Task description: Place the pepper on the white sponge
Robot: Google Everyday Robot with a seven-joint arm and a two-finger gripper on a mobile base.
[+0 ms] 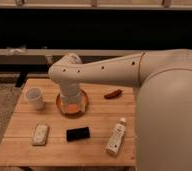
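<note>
The pepper is small, dark red and slightly curved. It lies on the wooden table near the far right edge. The white sponge is a flat off-white pad lying at the front left. My arm reaches in from the right, and my gripper points down over the orange bowl, left of the pepper and behind the sponge. The wrist hides most of the bowl's inside.
A white cup stands at the left. A black rectangle lies in the front middle, right of the sponge. A white bottle with dark markings lies at the front right. My arm's bulk covers the table's right side.
</note>
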